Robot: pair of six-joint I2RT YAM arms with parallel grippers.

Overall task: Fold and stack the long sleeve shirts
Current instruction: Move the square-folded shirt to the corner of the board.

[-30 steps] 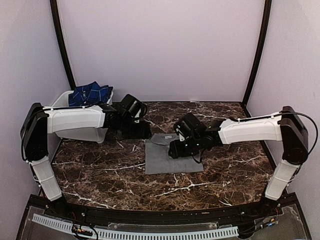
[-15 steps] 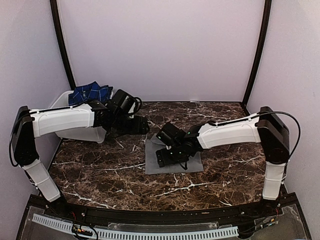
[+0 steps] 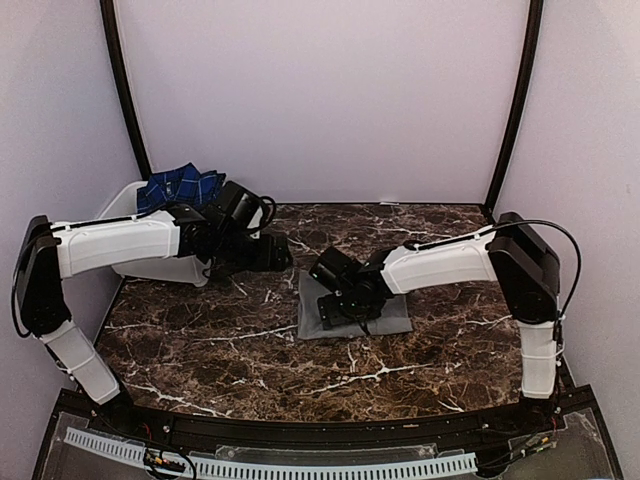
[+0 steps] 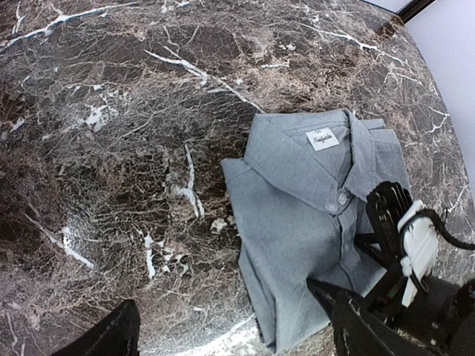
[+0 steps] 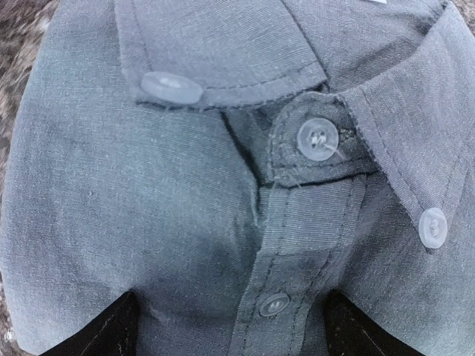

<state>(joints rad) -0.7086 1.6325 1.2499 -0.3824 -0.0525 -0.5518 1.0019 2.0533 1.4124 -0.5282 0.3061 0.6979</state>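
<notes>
The surface [image 3: 200, 345] in front of me is dark brown and marble-patterned, run through with white veins. Two things lie directly on it. The grey shirt [image 3: 392, 318] sits near the middle, a little to my right, folded into a compact rectangle. Its collar points toward the far wall, the neck label shows and the top button is fastened. The white tub [image 3: 170, 272] stands at the far left corner, well apart from the shirt.

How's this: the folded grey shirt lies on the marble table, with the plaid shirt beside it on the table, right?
Not quite. The plaid shirt sits in the white tub, not on the marble table, as the top external view shows. The folded grey shirt does lie on that table.
</notes>
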